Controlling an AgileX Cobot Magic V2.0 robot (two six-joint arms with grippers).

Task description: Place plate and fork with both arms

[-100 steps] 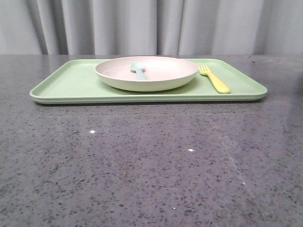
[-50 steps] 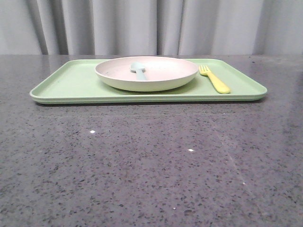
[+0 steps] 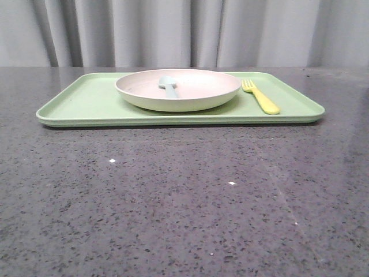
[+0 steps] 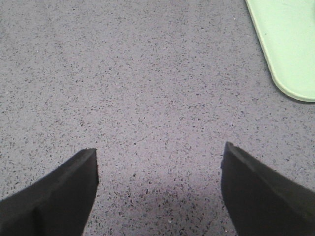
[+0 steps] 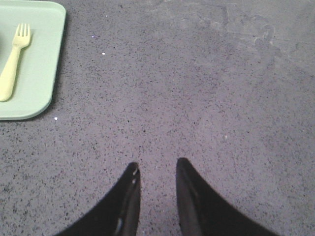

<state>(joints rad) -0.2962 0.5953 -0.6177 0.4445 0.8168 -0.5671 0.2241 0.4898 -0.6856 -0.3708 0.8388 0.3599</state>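
The cream plate [image 3: 178, 89] with its pinkish inner face sits on the light green tray [image 3: 81, 104], near the tray's middle. The yellow fork [image 3: 260, 96] lies on the tray to the right of the plate, tines pointing away; the right wrist view also shows the fork [image 5: 13, 59]. My left gripper [image 4: 160, 152] hangs open over bare tabletop, a tray corner [image 4: 290, 44] off to its side. My right gripper [image 5: 156, 164] is open by a narrower gap, empty, over bare tabletop beside the tray corner [image 5: 44, 73]. Neither gripper appears in the front view.
A pale blue spoon-like utensil [image 3: 169, 85] lies inside the plate. The table is dark speckled stone [image 3: 184, 202]. Grey curtains [image 3: 184, 32] hang behind the table's far edge.
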